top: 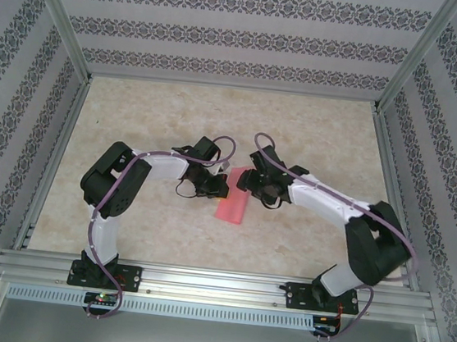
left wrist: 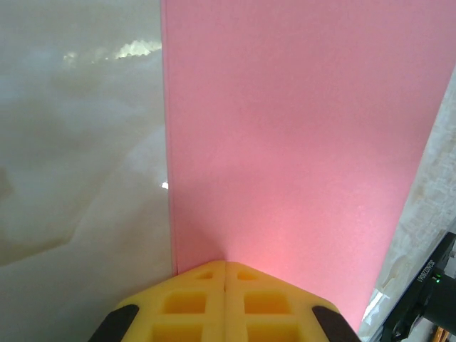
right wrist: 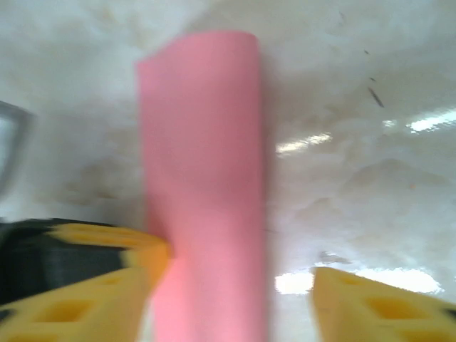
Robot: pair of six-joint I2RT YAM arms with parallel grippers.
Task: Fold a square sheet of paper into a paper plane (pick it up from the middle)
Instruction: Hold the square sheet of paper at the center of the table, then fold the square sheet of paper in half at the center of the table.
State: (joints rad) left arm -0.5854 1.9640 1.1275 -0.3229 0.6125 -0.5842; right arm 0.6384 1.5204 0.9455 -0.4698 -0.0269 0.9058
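Note:
The square sheet of paper (top: 233, 206) is a pink-red strip, folded narrow, lying on the table between the two arms. My left gripper (top: 213, 186) is at the strip's left side. In the left wrist view its yellow fingertips (left wrist: 206, 281) meet with no gap, and the left gripper (left wrist: 226, 263) points onto the near end of the paper (left wrist: 299, 128). My right gripper (top: 258, 189) hangs over the strip's upper end. In the blurred right wrist view, the right gripper (right wrist: 239, 267) stands open astride the paper (right wrist: 203, 142), its left finger (right wrist: 135, 260) at the paper's edge and its right finger (right wrist: 342, 292) apart from it.
The beige marbled table (top: 218, 120) stretches away behind the arms to patterned walls (top: 227, 35) on three sides. Metal frame rails (top: 55, 168) run along the left and right sides. An aluminium rail (top: 215, 285) holds both arm bases at the near edge.

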